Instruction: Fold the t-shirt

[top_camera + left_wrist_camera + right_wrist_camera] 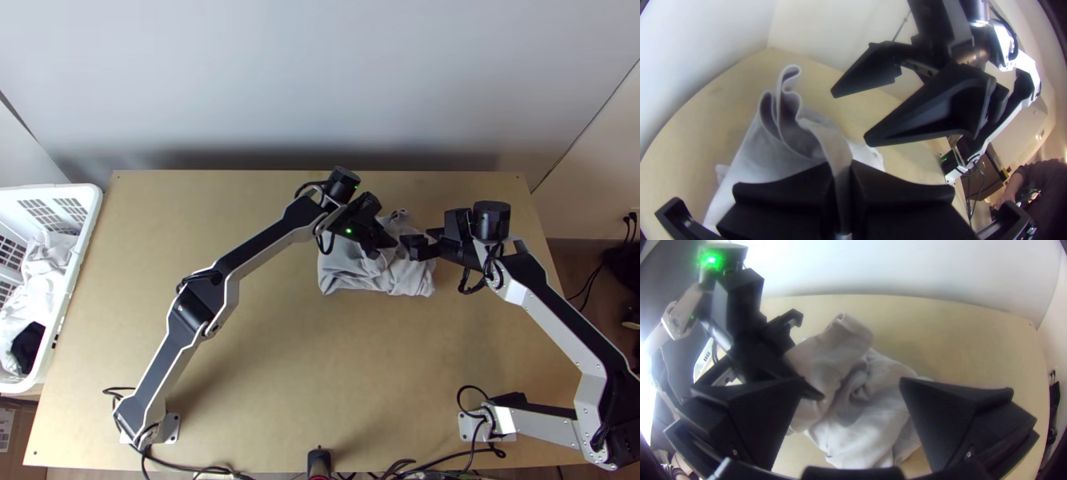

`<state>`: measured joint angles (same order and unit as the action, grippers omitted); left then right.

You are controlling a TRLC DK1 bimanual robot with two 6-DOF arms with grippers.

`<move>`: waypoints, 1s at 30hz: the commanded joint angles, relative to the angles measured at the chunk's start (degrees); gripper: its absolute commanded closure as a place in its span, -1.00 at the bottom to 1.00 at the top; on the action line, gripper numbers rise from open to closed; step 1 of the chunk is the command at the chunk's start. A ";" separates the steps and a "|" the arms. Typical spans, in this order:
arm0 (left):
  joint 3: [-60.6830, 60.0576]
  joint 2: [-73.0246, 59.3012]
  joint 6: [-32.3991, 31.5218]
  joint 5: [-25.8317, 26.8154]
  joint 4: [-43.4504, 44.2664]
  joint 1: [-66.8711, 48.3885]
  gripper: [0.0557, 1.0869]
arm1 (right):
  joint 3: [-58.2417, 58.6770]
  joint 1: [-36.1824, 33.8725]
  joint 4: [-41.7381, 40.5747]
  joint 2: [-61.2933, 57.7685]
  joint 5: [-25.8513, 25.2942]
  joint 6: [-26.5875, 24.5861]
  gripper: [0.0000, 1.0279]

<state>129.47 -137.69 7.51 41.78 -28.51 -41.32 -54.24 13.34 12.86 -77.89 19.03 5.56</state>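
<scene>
T-shirt [344, 272] of pale grey cloth, bunched at two o'clock from the middle of the light wooden table [240, 360], could fold crookedly if the spread black right gripper [851, 380] catches stray layers; the black left gripper [842, 166] pinches one crease.

Soft, fairly even light covers the surface [264, 336]; a dim band crosses the wall [280, 80] beyond the left pincer [386, 242]. In the right wrist view, white glare flares behind that pincer and a green lamp [711, 260] blooms nearby. Bright glints line the arm [1004, 40] behind the right pincer [413, 246]. Both fisheyes bend edges and darken corners.
</scene>
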 commanded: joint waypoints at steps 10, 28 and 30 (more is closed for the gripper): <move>0.34 -6.10 -1.27 -0.03 7.59 -4.47 0.93 | 4.14 -1.04 -5.30 8.72 -6.19 -0.46 -0.91; 1.14 -6.19 -1.09 -2.23 9.00 -5.09 -0.91 | 8.18 2.56 -8.82 12.94 -9.89 -2.40 -0.91; 1.05 -4.52 -1.27 -2.14 8.74 -4.73 -0.91 | 8.89 3.62 -9.35 13.20 -10.76 -2.93 -0.91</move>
<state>130.50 -144.97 6.44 39.79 -19.66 -46.54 -46.89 14.61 4.64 -65.82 9.80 3.66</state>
